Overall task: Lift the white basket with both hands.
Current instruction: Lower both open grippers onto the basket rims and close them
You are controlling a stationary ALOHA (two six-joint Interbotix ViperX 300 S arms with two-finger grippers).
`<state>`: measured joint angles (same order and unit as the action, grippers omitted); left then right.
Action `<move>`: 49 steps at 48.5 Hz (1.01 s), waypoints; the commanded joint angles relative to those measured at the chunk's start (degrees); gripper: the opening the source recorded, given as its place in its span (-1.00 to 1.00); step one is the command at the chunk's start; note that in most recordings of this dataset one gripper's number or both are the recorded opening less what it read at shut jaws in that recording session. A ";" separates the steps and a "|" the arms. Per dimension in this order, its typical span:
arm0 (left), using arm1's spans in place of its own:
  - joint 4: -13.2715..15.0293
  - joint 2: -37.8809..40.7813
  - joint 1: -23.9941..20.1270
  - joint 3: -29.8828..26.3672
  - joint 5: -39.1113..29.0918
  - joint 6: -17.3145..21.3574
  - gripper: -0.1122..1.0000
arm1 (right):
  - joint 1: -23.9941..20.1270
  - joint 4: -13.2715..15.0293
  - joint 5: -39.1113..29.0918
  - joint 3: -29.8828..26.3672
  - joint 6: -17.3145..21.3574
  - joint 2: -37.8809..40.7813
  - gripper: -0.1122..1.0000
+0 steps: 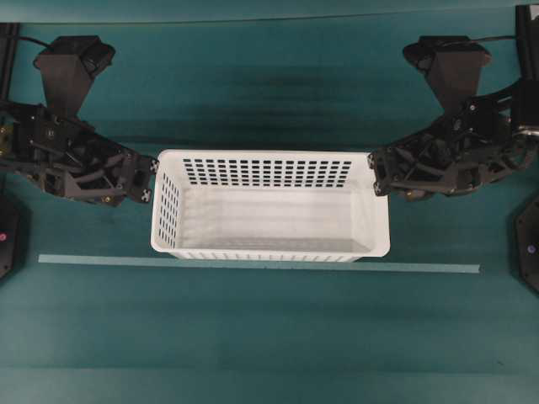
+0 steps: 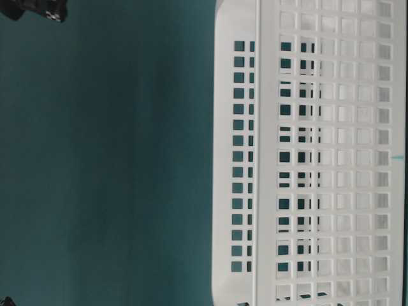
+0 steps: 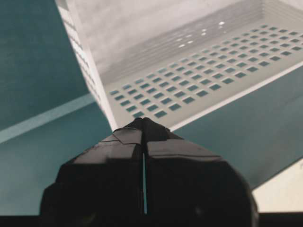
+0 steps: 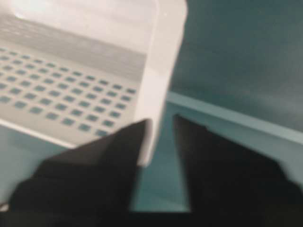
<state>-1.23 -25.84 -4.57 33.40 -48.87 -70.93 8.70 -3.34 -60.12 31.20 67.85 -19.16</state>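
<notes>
**A:** Start at the left of the overhead frame. What have I got?

**B:** My left gripper [image 1: 145, 178] sits at the left end of the white basket [image 1: 269, 244], tips against the corner of the rim. Its wrist view shows the jaws pressed together with only a hairline gap between them; the rim corner meets the tips, but I can't tell whether any wall is pinched.

**A:** And the basket itself?

**B:** Centre of frame, resting on the green table [image 1: 269, 337], just above the pale tape strip [image 1: 253, 265]. Empty inside.

**A:** Right side?

**B:** My right gripper [image 1: 376, 172] is at the basket's right end. Its jaws stand partly apart, straddling the end wall without clamping it.

**A:** So which step am I in?

**B:** I'd judge still positioning the grippers; the lift hasn't begun. Next I'd need both jaws firm on the rim, then both arms rising together, level.
</notes>
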 commanded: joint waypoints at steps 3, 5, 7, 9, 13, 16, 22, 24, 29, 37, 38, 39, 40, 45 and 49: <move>-0.26 -0.18 0.53 -0.09 1.14 -0.53 -0.68 | -0.18 0.18 0.70 -0.35 0.88 2.37 0.25; -0.26 -0.09 0.70 0.09 1.14 -0.62 -0.55 | -0.18 0.18 0.79 -0.44 2.11 2.99 0.46; -0.26 -0.09 0.88 0.18 1.14 -0.70 -0.39 | -0.18 0.09 1.05 -0.62 3.08 3.43 0.64; -0.26 -0.09 0.88 0.26 1.14 -1.05 -0.19 | -0.26 0.09 1.49 -0.70 3.96 3.78 0.79; -0.26 0.18 0.97 0.26 1.05 -2.20 0.26 | -0.26 0.09 2.37 -0.70 5.19 4.39 0.90; -0.09 0.70 0.97 0.44 1.05 -3.52 0.62 | -0.26 0.00 2.64 -0.70 6.33 4.75 0.88; -0.26 1.76 0.88 1.05 1.93 -5.89 0.97 | -0.35 0.00 2.55 -0.35 9.23 5.54 0.88; -0.26 2.11 0.88 1.32 2.37 -6.24 0.95 | -0.44 0.00 2.64 -0.26 9.76 5.71 0.88; -0.26 2.99 0.88 1.76 3.16 -6.42 0.91 | -0.53 0.00 3.08 -0.09 10.11 5.98 0.88; -0.26 4.92 0.53 2.20 3.16 -6.42 0.92 | -0.70 0.18 5.80 0.00 10.20 7.38 0.88; -0.26 5.10 0.53 2.37 3.25 -6.42 0.92 | -0.79 0.18 6.24 0.00 10.20 7.82 0.88; -0.26 5.36 0.53 2.46 3.25 -6.42 0.92 | -0.88 0.18 6.59 -0.09 10.20 8.17 0.88; -0.26 5.71 0.53 2.64 3.34 -6.42 0.92 | -0.97 0.18 6.86 -0.09 10.20 8.53 0.88; -0.26 7.29 0.35 3.43 3.43 -6.42 0.92 | -1.32 0.18 7.56 0.00 10.20 10.63 0.88; -0.26 8.53 0.35 3.60 4.04 -6.42 0.92 | -1.76 0.18 7.56 0.00 10.20 12.30 0.88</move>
<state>-1.23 -18.98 -4.22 37.44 -45.53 -77.34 7.47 -3.34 -52.91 31.46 78.05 -9.49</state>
